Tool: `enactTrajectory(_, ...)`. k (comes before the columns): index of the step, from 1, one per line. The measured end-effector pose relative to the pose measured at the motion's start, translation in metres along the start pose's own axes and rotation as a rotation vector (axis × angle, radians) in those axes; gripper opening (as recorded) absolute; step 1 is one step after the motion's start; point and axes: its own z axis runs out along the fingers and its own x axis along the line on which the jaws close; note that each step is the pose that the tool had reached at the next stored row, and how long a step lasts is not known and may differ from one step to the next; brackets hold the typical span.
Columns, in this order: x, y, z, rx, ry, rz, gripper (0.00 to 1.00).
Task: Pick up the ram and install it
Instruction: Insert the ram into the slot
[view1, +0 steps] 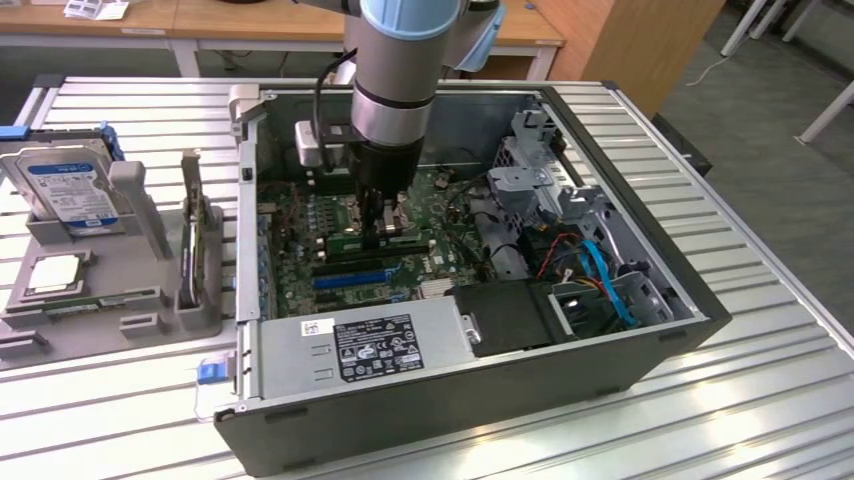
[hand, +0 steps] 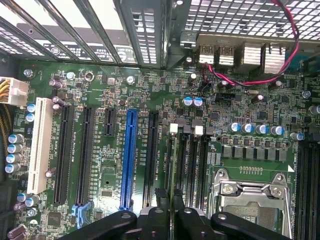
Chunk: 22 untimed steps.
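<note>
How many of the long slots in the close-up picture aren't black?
2. A white slot lies at the edge of the board by the yellow wires; a blue slot lies between black slots. The fingers may hide others.

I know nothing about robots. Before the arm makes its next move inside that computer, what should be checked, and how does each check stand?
1. Ram gripped: ok, the thin green stick sits edge-on between the closed fingers of the gripper.
2. Ram parallel to the black memory slots: ok.
3. Ram over an empty slot: cannot tell.
4. White slot latches open: cannot tell.
5. Red cable away from the slots: ok.
</note>
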Motion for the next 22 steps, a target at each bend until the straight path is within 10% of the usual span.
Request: enactTrajectory(22,-0.0008,0.0,0.0,0.0,0.0003,-0.006,0.14)
